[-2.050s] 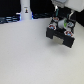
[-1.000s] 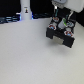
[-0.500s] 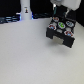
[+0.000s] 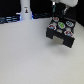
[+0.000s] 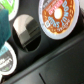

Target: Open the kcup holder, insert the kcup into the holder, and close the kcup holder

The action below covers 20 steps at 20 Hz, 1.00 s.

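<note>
kcup holder sits on white tabletop at exterior view's right, drawer open w/ pods. kcup's green top close over an empty slot. jaws: can't tell. risk: off-centre drop, pod jams on rim.

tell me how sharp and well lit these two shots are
Exterior view: soft and low-res, even light on the pale table, the holder casting a faint shadow, pod lids just blobs. Wrist view: very close and blurred, lettering on the orange-lidded pod smeared, glare on its rim, the black holder top dark with little detail.
</note>
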### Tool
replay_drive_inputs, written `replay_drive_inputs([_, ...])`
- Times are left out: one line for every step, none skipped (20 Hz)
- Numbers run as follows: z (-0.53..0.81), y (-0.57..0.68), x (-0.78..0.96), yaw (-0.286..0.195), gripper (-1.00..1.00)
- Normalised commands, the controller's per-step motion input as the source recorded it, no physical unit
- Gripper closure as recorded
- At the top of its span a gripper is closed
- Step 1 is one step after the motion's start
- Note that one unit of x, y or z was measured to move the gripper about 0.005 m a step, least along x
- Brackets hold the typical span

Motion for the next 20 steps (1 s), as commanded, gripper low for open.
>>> replay_drive_inputs([0.19, -0.23, 0.59, 0.047, -1.0])
replay_drive_inputs([0.19, -0.25, 0.6, 0.047, -1.0])
replay_drive_inputs([0.18, -0.25, 0.6, 0.048, -1.0])
replay_drive_inputs([0.17, -0.26, 0.6, 0.046, -1.0])
replay_drive_inputs([0.18, -0.26, 0.58, 0.049, -1.0])
replay_drive_inputs([0.17, -0.27, 0.56, 0.053, -1.0])
replay_drive_inputs([0.16, -0.26, 0.52, 0.064, -1.0])
replay_drive_inputs([0.15, -0.23, 0.48, 0.065, -1.0])
replay_drive_inputs([0.16, -0.23, 0.56, 0.057, -1.0])
replay_drive_inputs([0.17, -0.23, 0.59, 0.05, -1.0])
replay_drive_inputs([0.18, -0.19, 0.58, 0.048, -1.0])
replay_drive_inputs([0.19, -0.2, 0.59, 0.04, -1.0])
replay_drive_inputs([0.18, -0.22, 0.61, 0.037, -1.0])
replay_drive_inputs([0.16, -0.23, 0.61, 0.034, -1.0])
replay_drive_inputs([0.13, -0.27, 0.55, 0.036, -1.0])
replay_drive_inputs([0.11, -0.18, 0.45, 0.0, -1.0])
replay_drive_inputs([0.08, -0.14, 0.29, 0.003, -1.0])
replay_drive_inputs([0.14, -0.2, 0.49, 0.027, -1.0])
replay_drive_inputs([0.13, -0.23, 0.48, 0.018, -1.0])
replay_drive_inputs([0.12, -0.27, 0.55, 0.014, -1.0])
